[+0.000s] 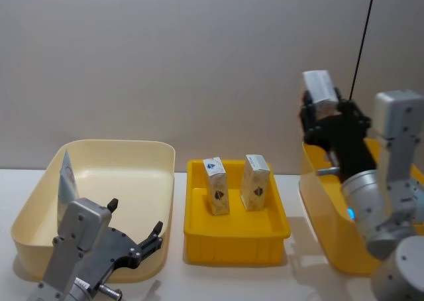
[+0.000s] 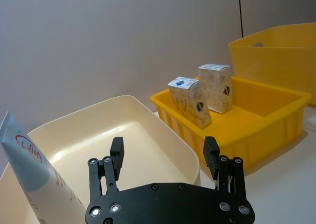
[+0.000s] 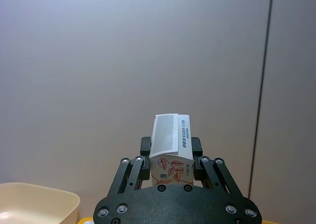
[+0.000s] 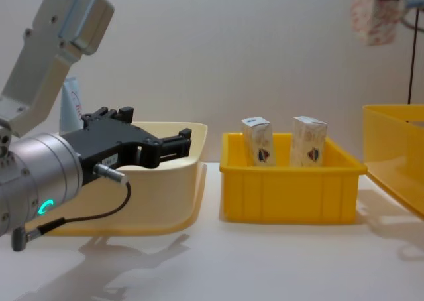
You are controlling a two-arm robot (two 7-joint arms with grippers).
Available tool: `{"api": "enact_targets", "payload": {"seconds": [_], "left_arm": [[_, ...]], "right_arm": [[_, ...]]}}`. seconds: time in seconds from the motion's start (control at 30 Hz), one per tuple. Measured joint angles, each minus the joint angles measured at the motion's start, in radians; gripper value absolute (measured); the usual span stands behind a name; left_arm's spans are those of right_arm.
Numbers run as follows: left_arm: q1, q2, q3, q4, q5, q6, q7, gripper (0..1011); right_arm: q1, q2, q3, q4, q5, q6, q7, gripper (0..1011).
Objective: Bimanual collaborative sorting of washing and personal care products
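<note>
Right end effector [image 1: 322, 109] grips a carton [image 1: 320, 87] upright, high; your small bin [image 1: 236, 238] lies at 8 o'clock below; left end effector [image 1: 136, 238] open, idle.

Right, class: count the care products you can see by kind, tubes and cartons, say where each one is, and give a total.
Pale-blue squeeze tubes: 1, the tube standing in the cream bin.
Small white cartons: 3, the left carton and the right carton in the small yellow tray, plus the held carton in the right gripper, raised high.
Total: 4.
</note>
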Motion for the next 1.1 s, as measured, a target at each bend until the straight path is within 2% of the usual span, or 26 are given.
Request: {"api": "enact_targets", "payload": {"seconds": [0.3, 0.53, 0.73, 1.1], "left_arm": [[0.000, 0.000, 0.000, 0.000, 0.000, 0.000, 0.000, 1003], [0.000, 0.000, 0.000, 0.000, 0.000, 0.000, 0.000, 1003], [0.000, 0.000, 0.000, 0.000, 0.000, 0.000, 0.000, 1003], [0.000, 0.000, 0.000, 0.000, 0.000, 0.000, 0.000, 1003]], "right_arm": [[-0.069, 0.017, 0.055, -0.093, -0.011, 0.040, -0.036, 452], [-0.124, 0.018, 0.083, -0.139, -0.015, 0.086, -0.059, 453], [-0.166, 0.013, 0.103, -0.163, -0.025, 0.118, -0.084, 452], [-0.211, 0.006, 0.126, -0.176, -0.055, 0.152, -0.121, 452]]}}
